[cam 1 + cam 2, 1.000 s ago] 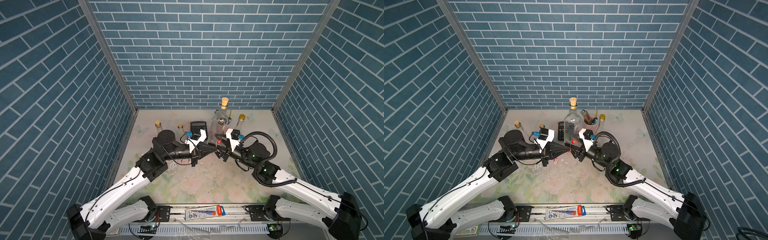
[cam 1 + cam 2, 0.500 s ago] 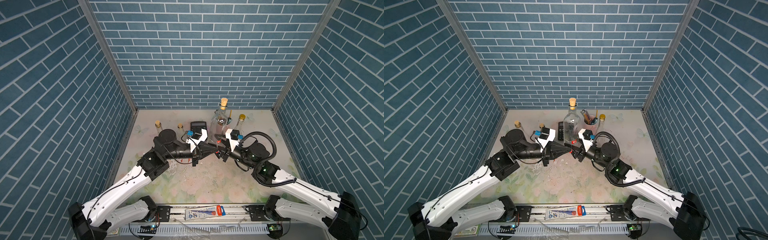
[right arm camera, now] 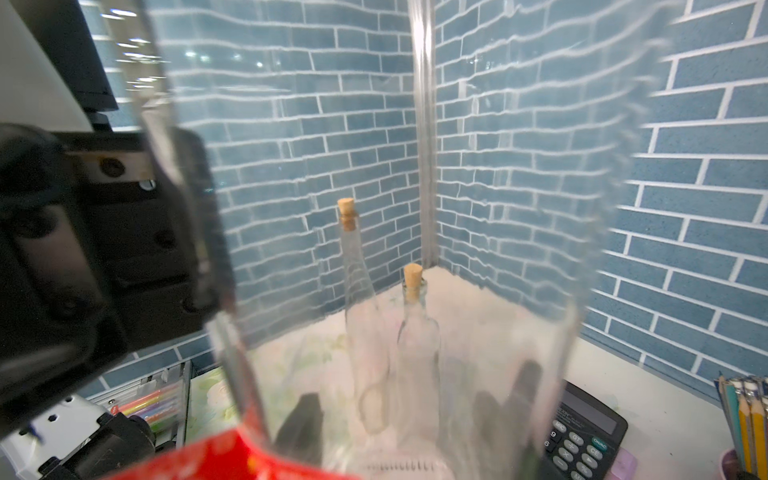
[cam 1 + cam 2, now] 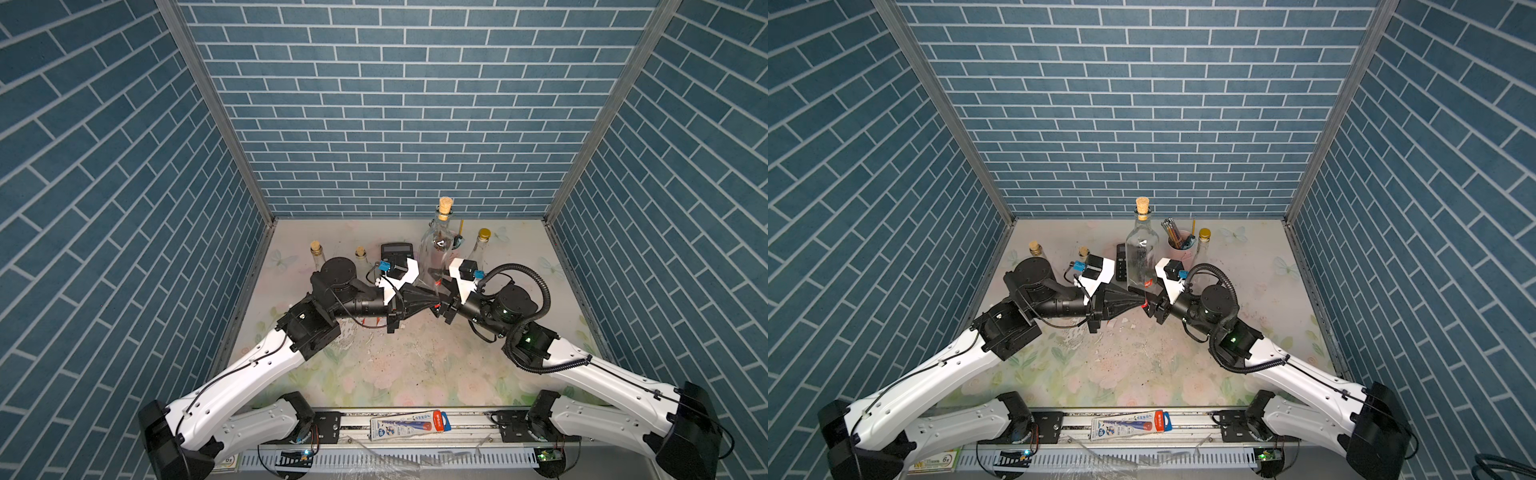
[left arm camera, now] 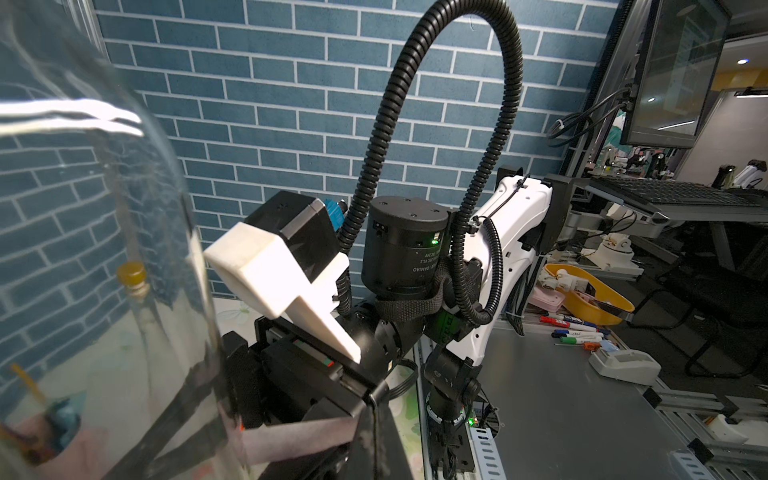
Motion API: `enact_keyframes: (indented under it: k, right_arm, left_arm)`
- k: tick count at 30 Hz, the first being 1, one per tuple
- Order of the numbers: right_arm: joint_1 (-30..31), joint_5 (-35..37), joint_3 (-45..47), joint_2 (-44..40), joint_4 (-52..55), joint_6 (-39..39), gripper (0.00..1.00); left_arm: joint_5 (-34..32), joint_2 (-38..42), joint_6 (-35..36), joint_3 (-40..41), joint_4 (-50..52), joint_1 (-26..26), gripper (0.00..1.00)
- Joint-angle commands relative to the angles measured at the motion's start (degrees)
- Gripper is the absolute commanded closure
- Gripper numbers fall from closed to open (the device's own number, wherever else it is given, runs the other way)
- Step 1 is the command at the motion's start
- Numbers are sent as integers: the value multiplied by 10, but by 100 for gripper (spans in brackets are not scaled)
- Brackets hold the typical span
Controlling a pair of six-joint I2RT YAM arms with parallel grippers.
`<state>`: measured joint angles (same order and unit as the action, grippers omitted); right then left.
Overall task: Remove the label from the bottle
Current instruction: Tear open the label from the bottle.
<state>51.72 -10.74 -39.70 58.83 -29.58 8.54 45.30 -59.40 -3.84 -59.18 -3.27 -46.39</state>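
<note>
We are pinching the label [image 5: 291, 436] with our left gripper [image 4: 434, 297], jaws together, at the bottle's [image 4: 1142, 253] base. Our right gripper [image 4: 1150, 303] is clamping that upright bottle mid-table, before the calculator [image 4: 1121, 262].

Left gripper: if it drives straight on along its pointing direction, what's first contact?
Most likely the right gripper, clamped low on the bottle and right ahead; the bottle itself lies just beside that line, depth unclear.
</note>
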Motion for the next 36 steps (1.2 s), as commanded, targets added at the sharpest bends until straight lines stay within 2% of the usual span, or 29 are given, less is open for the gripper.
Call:
enact_keyframes:
  k: [1,36]
  right_arm:
    - [0,20,-24,2,-35,-14,100]
    - [0,22,-19,11,-30,-8,100]
  left_arm:
    - [29,-3,7,-27,-11,-11,100]
    - [14,-33,9,-55,-36,-35,100]
